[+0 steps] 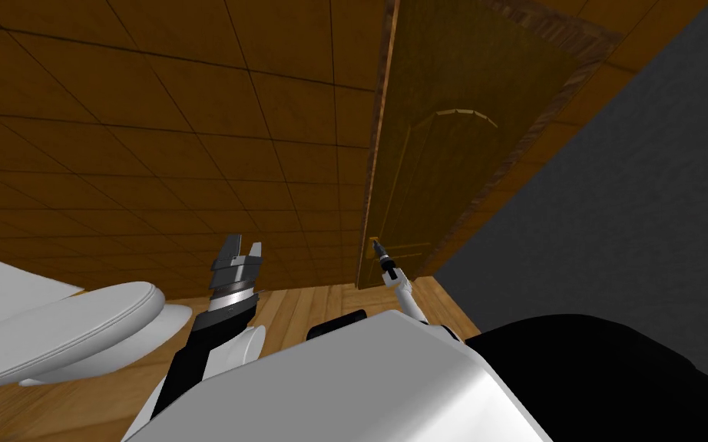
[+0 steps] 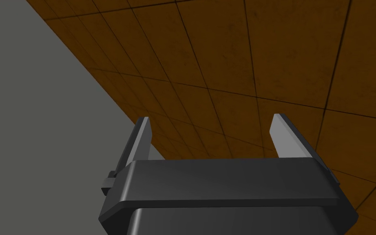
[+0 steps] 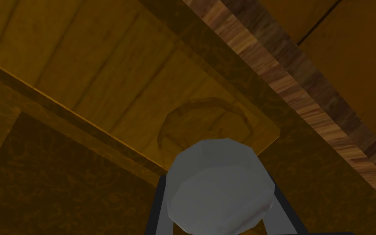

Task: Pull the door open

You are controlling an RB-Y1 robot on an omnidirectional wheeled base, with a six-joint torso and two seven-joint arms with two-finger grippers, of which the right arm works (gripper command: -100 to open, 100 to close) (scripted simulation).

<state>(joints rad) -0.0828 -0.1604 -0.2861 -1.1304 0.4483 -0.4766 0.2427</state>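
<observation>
Right pincer (image 1: 378, 246) is closed on the grey knob (image 3: 220, 183) of the wooden door (image 1: 437, 176). Left pincer (image 2: 209, 136) is open, apart from the door.

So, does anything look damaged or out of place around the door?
Nothing stands out. The door looks whole, the right gripper grips its grey knob, and the left gripper hangs open.

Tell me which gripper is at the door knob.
The right gripper, its jaws closed on the grey knob of the wooden door. The left gripper hangs apart by the tiled wall, jaws open and empty.
</observation>
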